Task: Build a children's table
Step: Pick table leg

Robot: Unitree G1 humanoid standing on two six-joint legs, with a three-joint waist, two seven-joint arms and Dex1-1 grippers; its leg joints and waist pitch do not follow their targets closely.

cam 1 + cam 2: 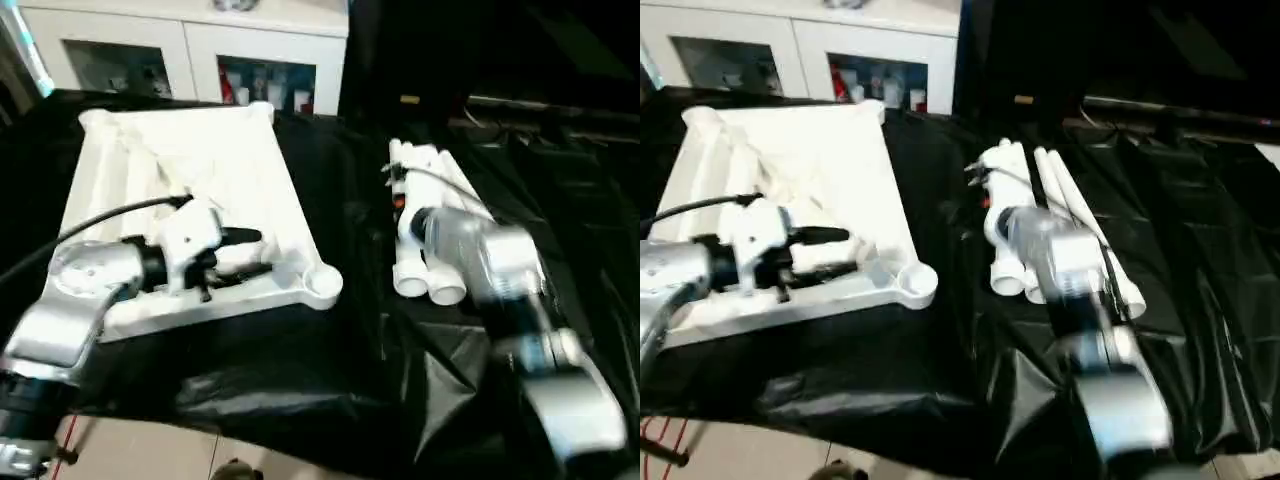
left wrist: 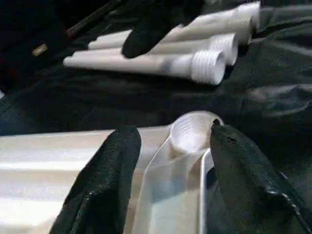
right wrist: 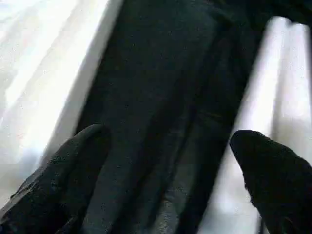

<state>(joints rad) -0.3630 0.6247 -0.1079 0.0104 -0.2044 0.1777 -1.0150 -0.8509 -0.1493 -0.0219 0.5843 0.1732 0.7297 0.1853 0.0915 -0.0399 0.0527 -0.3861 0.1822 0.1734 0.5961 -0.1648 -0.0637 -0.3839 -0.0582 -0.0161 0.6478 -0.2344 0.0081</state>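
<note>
Judging from here, I have hardly begun: the table top [image 1: 190,215] lies underside up on the black sheet [image 1: 330,380], and the legs [image 1: 1060,215] lie bundled beside it, none fitted. My left gripper [image 2: 170,170], fingers apart, hovers near a corner socket [image 2: 192,131]; my right gripper [image 3: 170,180] is wide open, empty. The cabinet [image 1: 190,50] behind holds small items, unclear.

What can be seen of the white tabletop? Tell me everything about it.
The tabletop is white, plastic-looking and rectangular. It lies upside down on black sheeting, its ribbed underside facing up. Round sockets sit at its corners; the near one is empty, with threads showing inside in the left wrist view. No legs are fitted: they lie bundled apart on the sheeting. The left gripper hovers over the near edge, its black fingers apart on either side of that socket; whether they touch the top cannot be told.
</note>
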